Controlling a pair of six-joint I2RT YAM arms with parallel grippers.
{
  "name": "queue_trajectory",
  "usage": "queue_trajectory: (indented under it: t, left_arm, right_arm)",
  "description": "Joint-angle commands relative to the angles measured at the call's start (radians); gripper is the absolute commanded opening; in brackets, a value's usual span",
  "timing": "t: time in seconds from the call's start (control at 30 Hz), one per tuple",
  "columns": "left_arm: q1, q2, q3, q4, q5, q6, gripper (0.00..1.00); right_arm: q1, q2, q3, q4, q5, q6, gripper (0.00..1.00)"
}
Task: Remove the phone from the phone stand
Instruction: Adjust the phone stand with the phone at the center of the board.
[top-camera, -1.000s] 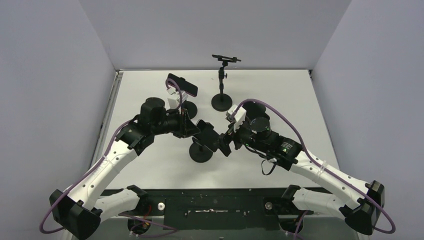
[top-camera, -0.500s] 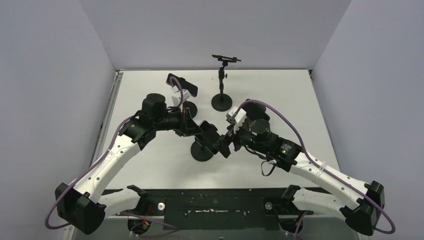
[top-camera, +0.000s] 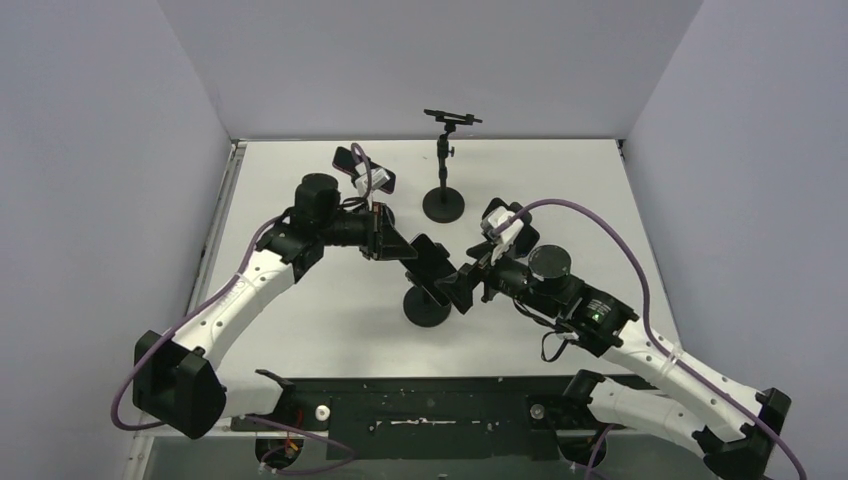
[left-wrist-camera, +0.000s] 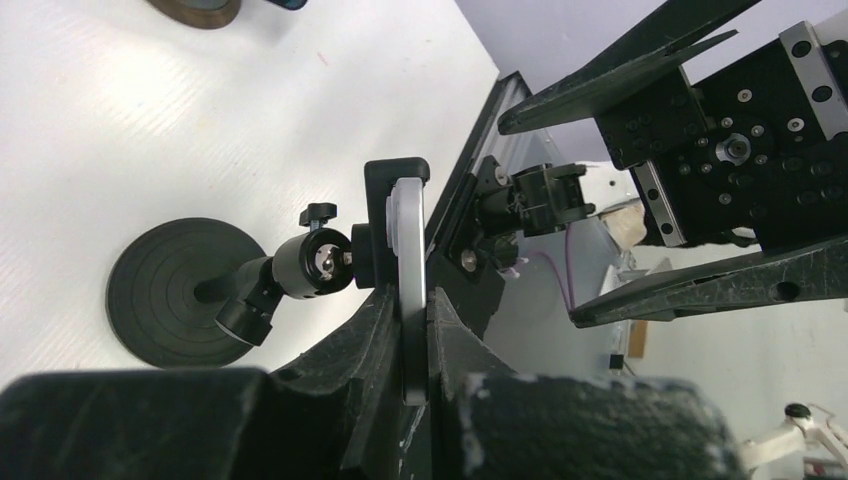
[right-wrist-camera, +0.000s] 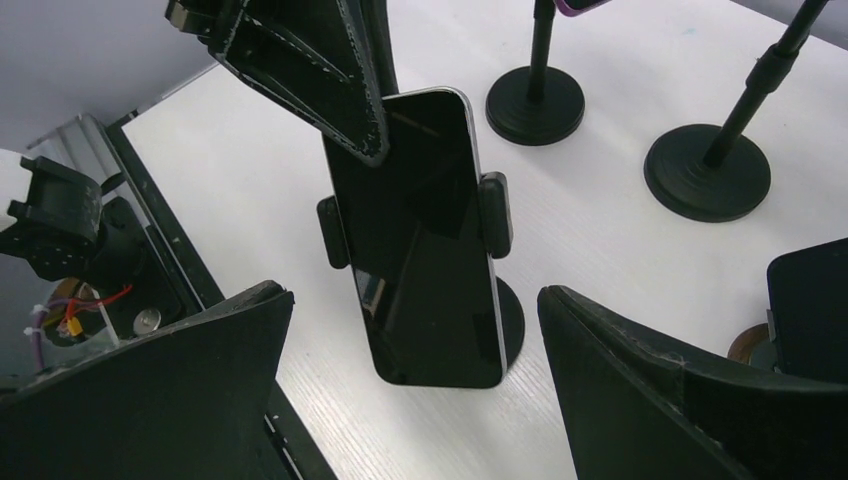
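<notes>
You see the phone (right-wrist-camera: 420, 230) fronted in glossy black glass that mirrors the light, its edge a smooth silvery band. The phone stand (left-wrist-camera: 310, 262) looks like matt black plastic, and its disc base, at 9 o'clock of the ball joint, is finely ringed. The right pincer (right-wrist-camera: 415, 300) has rough, grainy black fingers (right-wrist-camera: 640, 390). The counter (right-wrist-camera: 620, 250) is white, matt and faintly grained.
</notes>
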Motion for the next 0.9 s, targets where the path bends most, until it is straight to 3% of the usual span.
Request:
queue_trajectory:
  t: [0.0,0.17,0.47,0.67,0.87]
  left_arm:
    - [0.001,0.029,0.109,0.219,0.169,-0.054,0.00]
    - [-0.025,0.090,0.137,0.252,0.223,-0.012,0.00]
    - [-0.089,0.157,0.335,-0.189,0.127,0.287,0.00]
    - [-0.118,0.190,0.403,-0.329,0.093,0.345,0.00]
    - [-0.123,0.192,0.425,-0.368,0.080,0.349,0.00]
  right_arm:
    - [0.003,-0.033,0.057,0.001,0.032,0.046,1.00]
    - [0.006,-0.054,0.063,-0.022,0.039,0.060,1.00]
    - [0.004,-0.075,0.121,-0.121,0.045,0.030,1.00]
    - [0.005,-0.095,0.118,-0.154,0.057,0.014,1.00]
    - [0.005,-0.116,0.031,-0.126,0.078,0.024,1.00]
